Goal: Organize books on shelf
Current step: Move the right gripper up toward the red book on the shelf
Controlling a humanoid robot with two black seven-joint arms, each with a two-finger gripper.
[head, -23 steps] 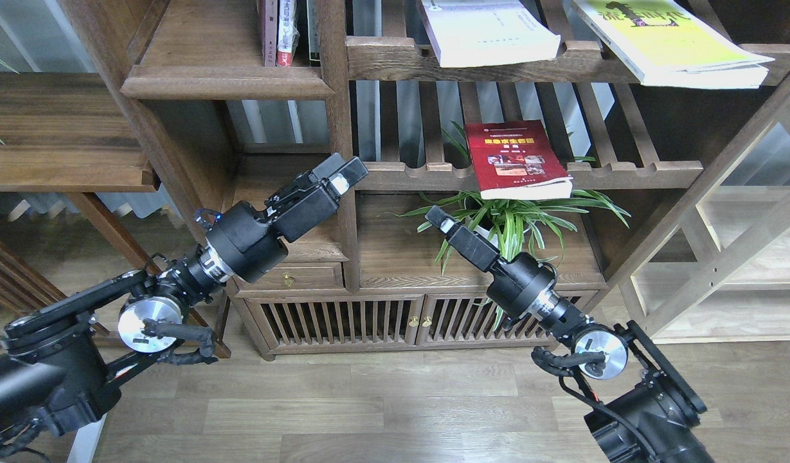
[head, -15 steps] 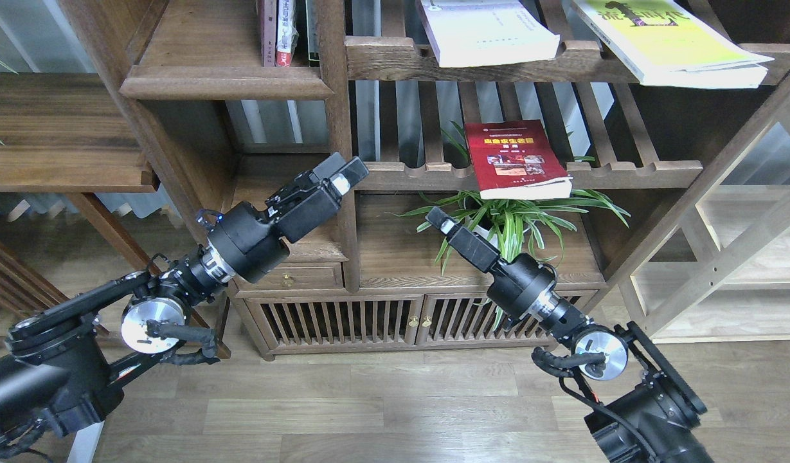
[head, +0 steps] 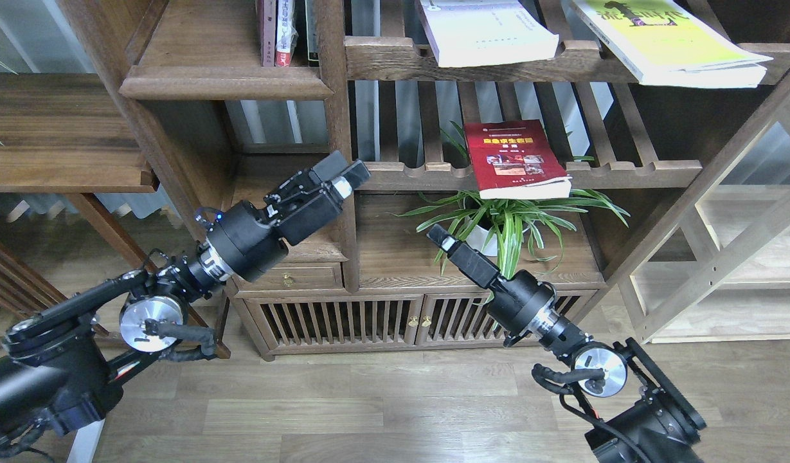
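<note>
Hovering empty: my left gripper (head: 344, 175) is open, right gripper (head: 436, 235) can't tell. Next, prob. reach the thin dark-red paperback w/ cover photos (head: 514, 159) at the dark-brown wooden bookcase (head: 227, 83) rack's front edge.

Head view looks down at shelf (head: 395, 177)

The bookcase (head: 333, 116) is dark brown wood with visible grain. One book (head: 513, 157) has a dark red cover with yellow lettering and small photos, its page edges white. Another book (head: 488, 32) is plain white, with a trace of green at its top corner. A third book (head: 668, 38) is yellow-green with dark print. The upright volumes (head: 282, 32) show red and white spines. The plant (head: 517, 222) has green leaves striped with pale cream, in a white pot. The floor (head: 382, 411) is grey-brown planking. Both arms are black with silver joints.
</note>
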